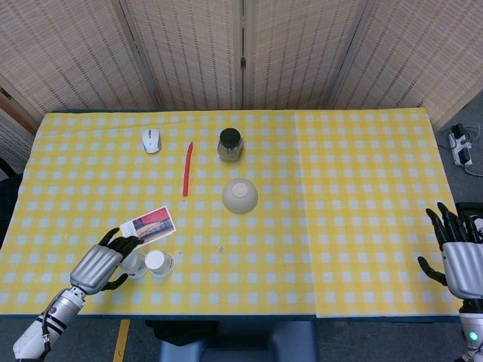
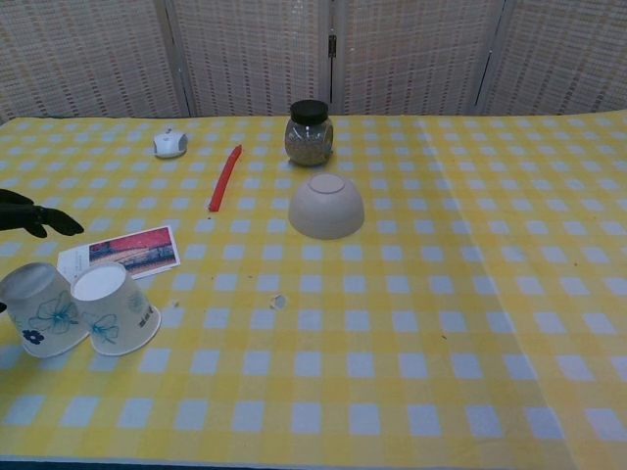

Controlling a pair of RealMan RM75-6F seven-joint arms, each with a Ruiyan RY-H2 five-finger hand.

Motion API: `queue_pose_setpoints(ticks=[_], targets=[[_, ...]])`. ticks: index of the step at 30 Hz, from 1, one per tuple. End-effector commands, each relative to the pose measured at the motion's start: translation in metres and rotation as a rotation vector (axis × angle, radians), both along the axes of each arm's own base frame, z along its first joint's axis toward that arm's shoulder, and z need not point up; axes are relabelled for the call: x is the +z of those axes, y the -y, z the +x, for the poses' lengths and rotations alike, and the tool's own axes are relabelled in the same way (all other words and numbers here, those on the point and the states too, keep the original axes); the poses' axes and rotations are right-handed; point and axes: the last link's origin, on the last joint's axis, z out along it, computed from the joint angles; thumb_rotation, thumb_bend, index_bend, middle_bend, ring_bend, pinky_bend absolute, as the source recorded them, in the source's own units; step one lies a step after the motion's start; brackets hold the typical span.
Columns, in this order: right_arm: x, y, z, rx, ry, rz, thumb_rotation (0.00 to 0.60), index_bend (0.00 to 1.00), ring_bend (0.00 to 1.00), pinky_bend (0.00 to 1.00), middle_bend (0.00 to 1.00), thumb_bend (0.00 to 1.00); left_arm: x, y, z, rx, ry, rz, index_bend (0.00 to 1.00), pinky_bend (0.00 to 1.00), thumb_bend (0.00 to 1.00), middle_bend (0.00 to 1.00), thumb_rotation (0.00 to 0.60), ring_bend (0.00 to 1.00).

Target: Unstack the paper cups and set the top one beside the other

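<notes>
On yellow checked table [image 2: 411, 323]: two upside-down paper cups [image 2: 116, 310], one bowl [image 2: 326, 206], one jar [image 2: 310, 132].

Even, bright indoor light; soft shadows, sharp enough throughout.

Light is diffuse and seems to fall from above: in the chest view the upturned bowl [image 2: 326, 206] throws only a faint, short shadow at its base, and the two paper cups [image 2: 78, 307] at lower left shade the cloth softly beneath them. No hard glare; the jar [image 2: 309, 132] shows slight sheen on its glass. The yellow checked tablecloth [image 1: 339, 188] reads evenly lit edge to edge in the head view, slightly washed. The woven screens along the top are dimmer. Checks in the chest view stretch toward the bottom of the frame. Small items look soft in the head view.
</notes>
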Motion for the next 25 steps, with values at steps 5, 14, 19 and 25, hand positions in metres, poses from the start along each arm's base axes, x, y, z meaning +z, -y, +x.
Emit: queue_pose_setpoints(ticks=[5, 14, 19, 25], targets=[[0.000, 0.002, 0.002, 0.002, 0.002, 0.008, 0.600, 0.00, 0.09, 0.00, 0.00, 0.29, 0.044, -0.027, -0.002, 0.038, 0.115, 0.210, 0.15, 0.07, 0.41, 0.17, 0.600, 0.19], [-0.004, 0.004, -0.001, 0.017, 0.036, 0.026, 0.600, 0.00, 0.09, 0.00, 0.00, 0.29, 0.071, -0.024, -0.039, 0.101, 0.053, 0.472, 0.18, 0.05, 0.41, 0.15, 0.600, 0.14], [-0.006, 0.006, -0.002, 0.020, 0.041, 0.034, 0.600, 0.00, 0.09, 0.00, 0.00, 0.29, 0.071, 0.002, -0.056, 0.134, 0.030, 0.510, 0.18, 0.05, 0.41, 0.15, 0.600, 0.14], [-0.011, 0.008, 0.000, 0.033, 0.057, 0.056, 0.600, 0.00, 0.09, 0.00, 0.00, 0.29, 0.074, 0.030, -0.066, 0.149, 0.020, 0.523, 0.19, 0.03, 0.41, 0.15, 0.600, 0.14]])
